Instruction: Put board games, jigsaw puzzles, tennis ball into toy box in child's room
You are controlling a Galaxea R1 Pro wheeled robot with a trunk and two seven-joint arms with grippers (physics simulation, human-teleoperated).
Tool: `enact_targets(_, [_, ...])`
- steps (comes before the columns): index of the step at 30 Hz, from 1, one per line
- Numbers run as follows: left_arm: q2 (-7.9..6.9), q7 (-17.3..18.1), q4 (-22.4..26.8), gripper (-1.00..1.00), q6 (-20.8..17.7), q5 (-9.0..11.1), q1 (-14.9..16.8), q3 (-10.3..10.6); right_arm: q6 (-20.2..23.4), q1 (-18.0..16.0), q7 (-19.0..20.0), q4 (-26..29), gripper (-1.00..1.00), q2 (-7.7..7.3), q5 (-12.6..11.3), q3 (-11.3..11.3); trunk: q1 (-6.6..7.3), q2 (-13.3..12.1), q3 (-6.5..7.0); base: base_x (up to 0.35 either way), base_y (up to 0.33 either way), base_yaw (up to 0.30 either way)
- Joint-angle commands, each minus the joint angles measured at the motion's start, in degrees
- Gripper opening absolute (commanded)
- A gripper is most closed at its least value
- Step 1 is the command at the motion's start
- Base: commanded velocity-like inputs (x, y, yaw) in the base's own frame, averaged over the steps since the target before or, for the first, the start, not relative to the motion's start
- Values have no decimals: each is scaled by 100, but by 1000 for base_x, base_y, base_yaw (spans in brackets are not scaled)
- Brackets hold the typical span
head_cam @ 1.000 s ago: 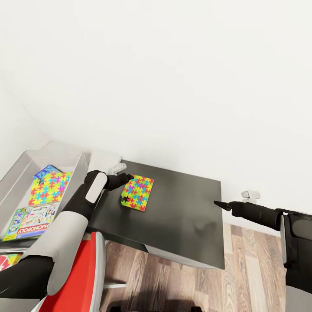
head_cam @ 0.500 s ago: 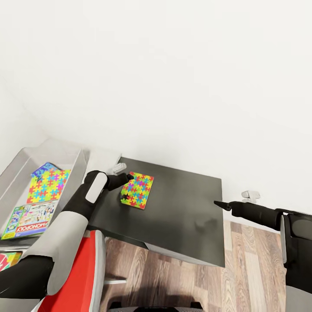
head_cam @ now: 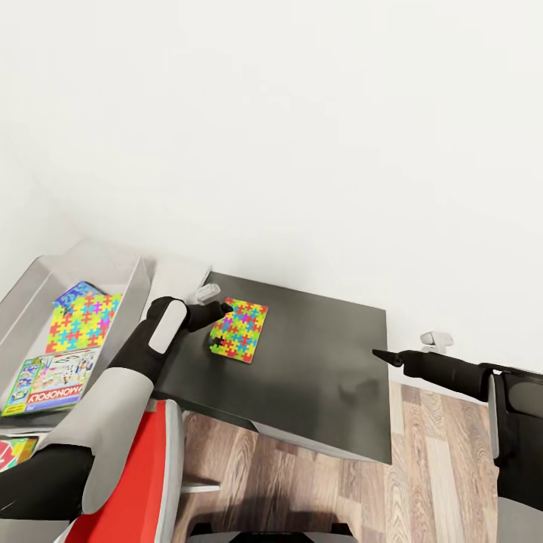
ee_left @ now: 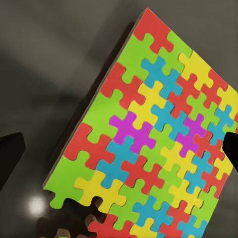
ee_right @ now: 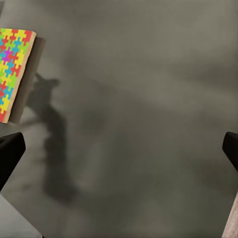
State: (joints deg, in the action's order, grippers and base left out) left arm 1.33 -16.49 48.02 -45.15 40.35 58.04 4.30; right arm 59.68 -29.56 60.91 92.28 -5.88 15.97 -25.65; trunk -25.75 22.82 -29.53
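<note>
Jigsaw puzzle on dark tabletop, left gripper at its far-left edge.

Puzzle: thin flat near-square panel w/ bright interlocking red, green, yellow, blue, magenta shapes, lying flat on a smooth, matte dark surface; left wrist view shows its thin edge and the two dark fingertips spread wide either side, nothing clamped. Right gripper hovers over the surface's right part, well apart from the puzzle; right wrist view shows its fingertips wide apart, empty. Far left: toy box, shallow light-grey bin w/ sloping walls, holding a second puzzle panel atop a blue box, plus a Monopoly box nearer. White wall behind, wood-plank floor below.
</note>
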Motion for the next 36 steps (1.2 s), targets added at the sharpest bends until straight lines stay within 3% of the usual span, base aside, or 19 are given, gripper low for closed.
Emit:
enact_targets(1, [-1,-56,6,100,-11,60,2,9,32,-6,60,6,100,-2,56,-7,-3,10,-9,0,0,0])
enact_targets(21, [-1,-56,6,100,-11,60,5,9,32,2,59,8,100,0,56,-13,-3,10,-17,0,0,0])
enact_targets(36, [-1,-56,6,100,-11,60,4,8,32,3,61,7,100,8,56,-11,-3,10,-125,0,0,0])
